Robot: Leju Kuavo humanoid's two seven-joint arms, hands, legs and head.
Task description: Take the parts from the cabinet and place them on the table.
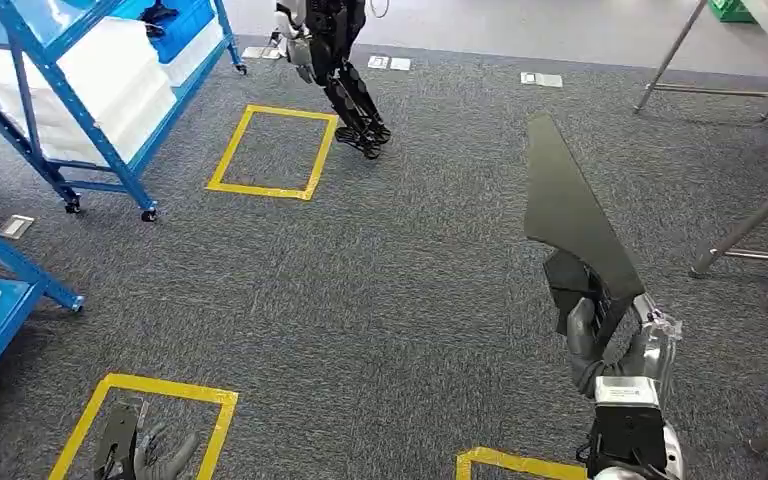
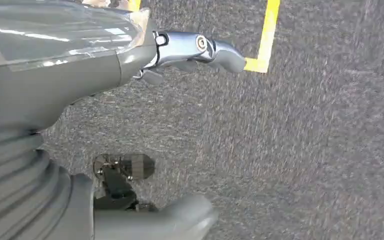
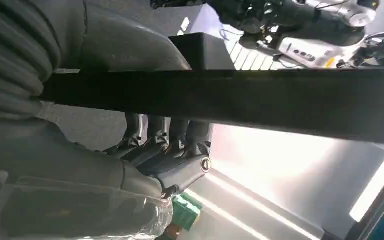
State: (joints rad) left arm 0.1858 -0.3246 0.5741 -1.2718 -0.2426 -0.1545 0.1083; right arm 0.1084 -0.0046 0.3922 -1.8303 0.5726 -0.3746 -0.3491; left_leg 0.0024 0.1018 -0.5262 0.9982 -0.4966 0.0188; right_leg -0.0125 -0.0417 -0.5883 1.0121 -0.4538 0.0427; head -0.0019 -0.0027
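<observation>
Nearest, the left hand (image 1: 155,455) hangs low over a yellow tape square (image 1: 100,410) on the grey carpet (image 1: 380,290), fingers loose and holding nothing. The right hand (image 1: 600,335) grips the lower end of a flat, dark, tapering plastic panel (image 1: 570,215) (held upright above the carpet). Farther off stand a blue metal shelving rack (image 1: 70,110) with white trays and another dark humanoid robot (image 1: 335,60).

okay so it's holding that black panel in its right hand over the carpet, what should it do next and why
Probably keep carrying it toward the table. The right hand grips the black panel upright above the carpet, nothing is under it to set it on, and metal legs show at right.
</observation>
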